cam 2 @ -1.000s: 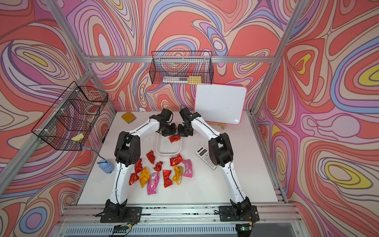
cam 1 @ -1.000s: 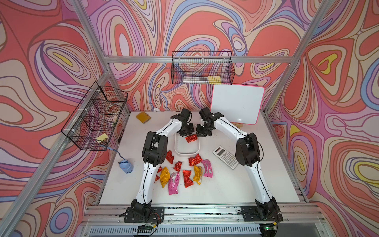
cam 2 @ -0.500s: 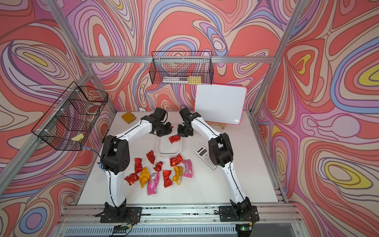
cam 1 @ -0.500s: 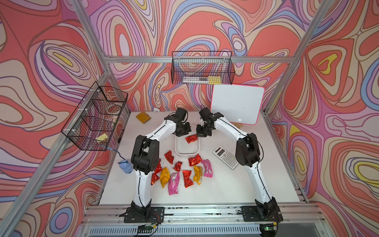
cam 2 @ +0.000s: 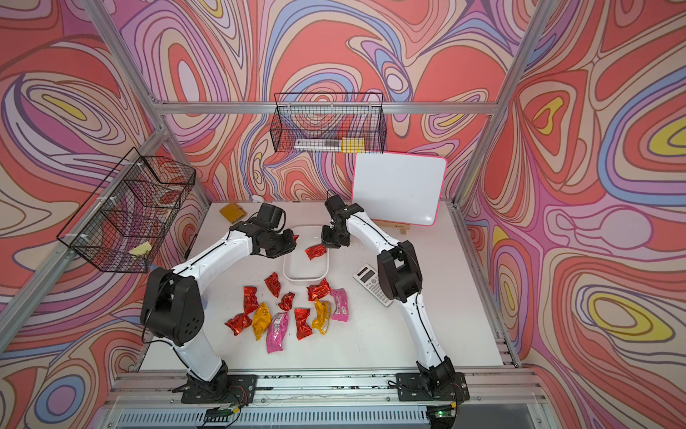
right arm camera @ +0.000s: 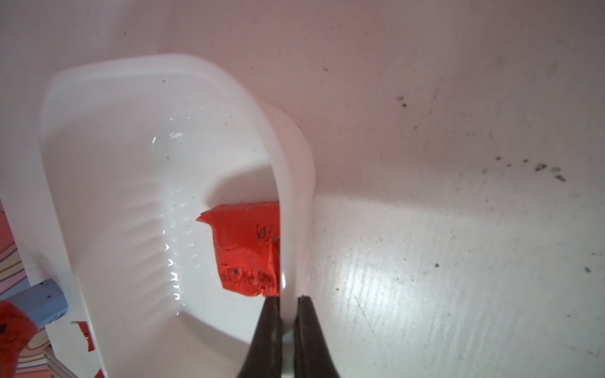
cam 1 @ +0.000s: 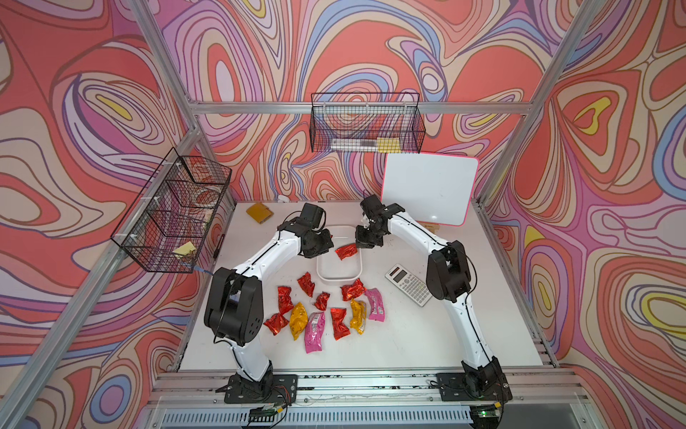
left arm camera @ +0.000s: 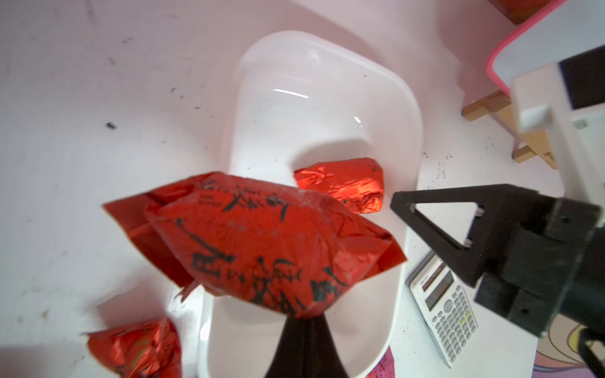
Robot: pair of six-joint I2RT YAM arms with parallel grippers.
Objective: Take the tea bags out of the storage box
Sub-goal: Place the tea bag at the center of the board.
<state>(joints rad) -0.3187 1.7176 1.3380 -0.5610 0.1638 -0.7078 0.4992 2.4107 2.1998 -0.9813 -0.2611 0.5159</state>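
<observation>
The white storage box (cam 1: 339,274) sits mid-table, and one red tea bag (cam 1: 346,251) lies inside against its right wall. My left gripper (left arm camera: 302,322) is shut on another red tea bag (left arm camera: 262,242), which hangs above the box's left rim. In both top views the left gripper (cam 1: 322,243) hovers at the box's far-left corner. My right gripper (right arm camera: 288,299) is shut on the box's right wall (right arm camera: 294,183), one finger inside and one outside. Several tea bags (cam 1: 323,312), red, orange-yellow and pink, lie on the table in front of the box.
A calculator (cam 1: 408,285) lies right of the box, beside my right arm's elbow. A whiteboard (cam 1: 427,189) leans at the back right, and a yellow pad (cam 1: 259,213) lies at the back left. Black wire baskets hang on the back wall (cam 1: 365,122) and the left wall (cam 1: 174,211).
My left arm's elbow has swung out to the left and towards the front, and its gripper has shifted slightly left with the red tea bag. The right arm has stayed still.
</observation>
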